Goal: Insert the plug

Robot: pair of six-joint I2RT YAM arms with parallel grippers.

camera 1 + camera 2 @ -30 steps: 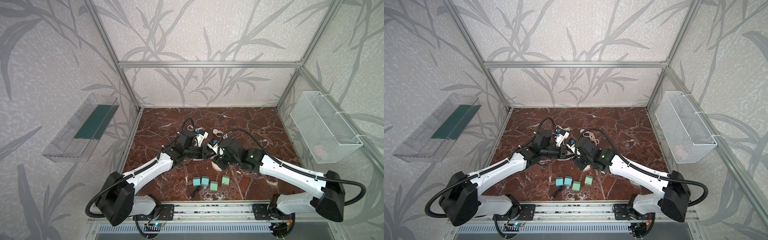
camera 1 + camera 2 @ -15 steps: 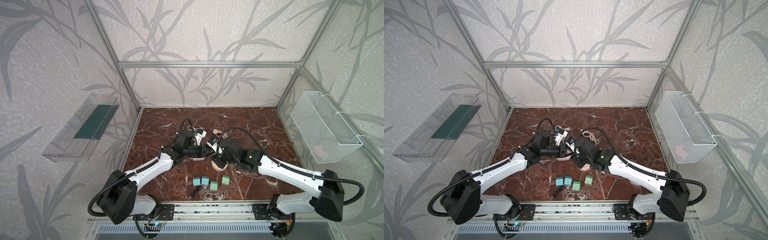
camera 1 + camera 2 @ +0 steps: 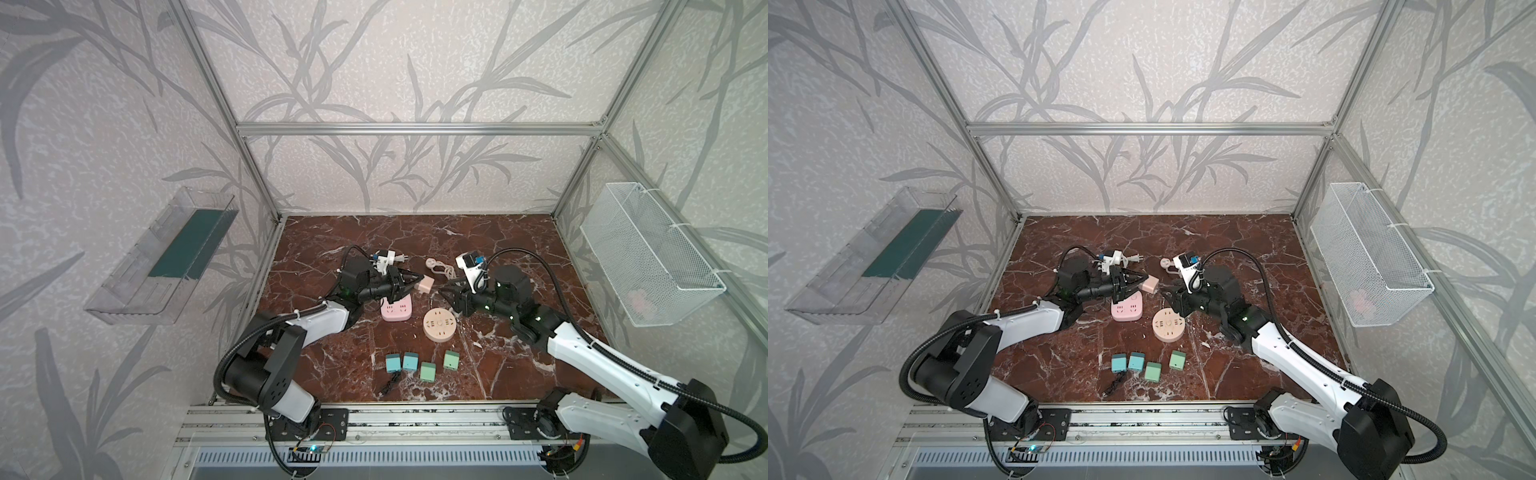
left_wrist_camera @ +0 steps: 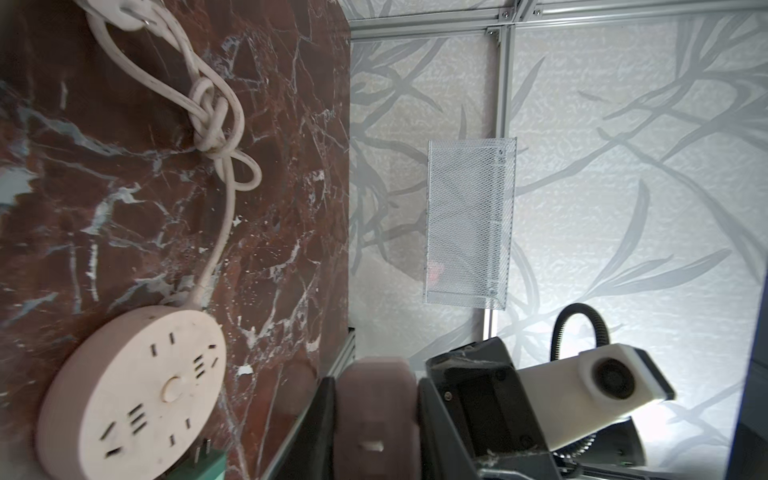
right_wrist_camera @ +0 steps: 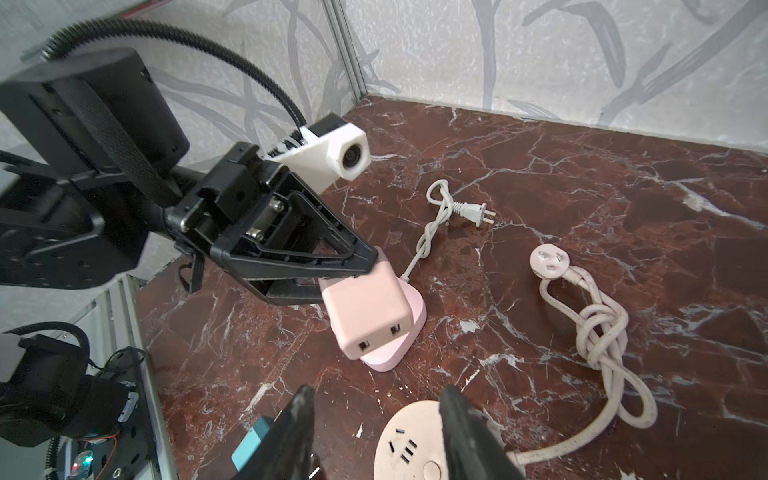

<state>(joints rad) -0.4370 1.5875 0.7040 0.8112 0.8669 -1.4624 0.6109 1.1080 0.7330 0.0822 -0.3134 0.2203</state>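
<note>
**Pink plug held beside the marble bench**

The left gripper clamps the pink plug between its black fingers. On the bench lies a round power strip, slots up. Its pale cord runs to a loose knot. A green cube with prongs shows just beside the strip. Past the bench edge a mesh basket hangs on the wall, and the right arm's white camera faces this way.

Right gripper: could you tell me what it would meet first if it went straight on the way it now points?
Probably the pink adapter held in the left gripper; the right gripper points at it, though depth is unclear.
</note>
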